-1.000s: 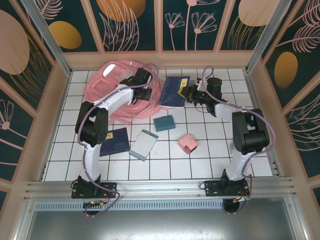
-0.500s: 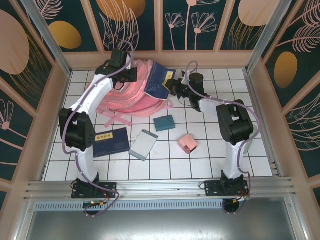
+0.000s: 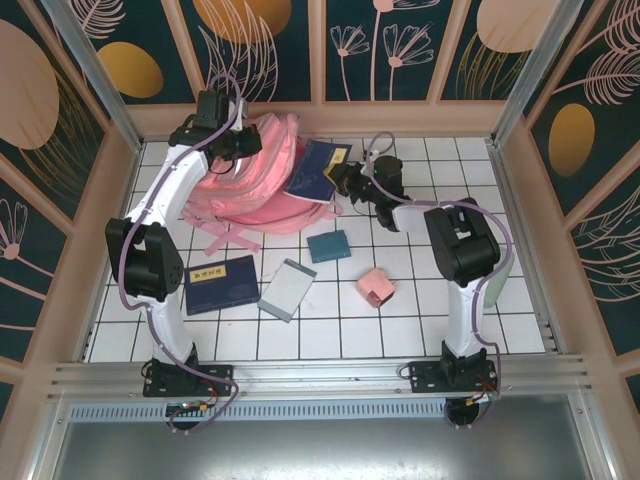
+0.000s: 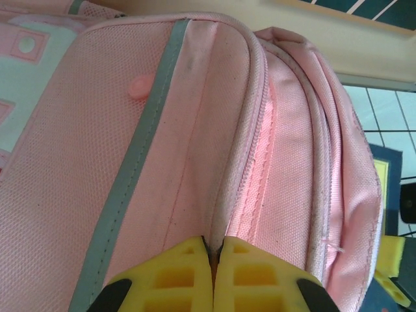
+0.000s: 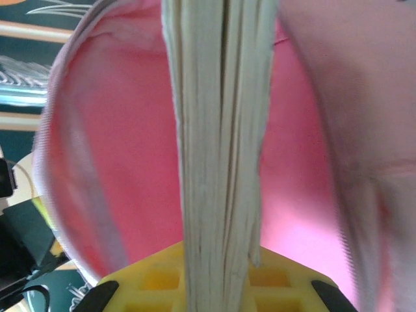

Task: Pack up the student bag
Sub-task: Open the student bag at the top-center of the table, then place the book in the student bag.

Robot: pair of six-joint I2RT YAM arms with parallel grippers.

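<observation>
Where the top view looks down on the table, the student bag lies at 11 o'clock, close to the back wall. The left gripper sits at the bag's 12 o'clock edge. The right gripper, at the bag's 3 o'clock side, clamps a blue book.

Left wrist view: the left gripper is fully closed, pinching a fabric seam of the student bag beside the zipper.

Right wrist view: the right gripper is nipped onto the book's page edges. Pink bag lining stands at 9 and 3 o'clock.
</observation>
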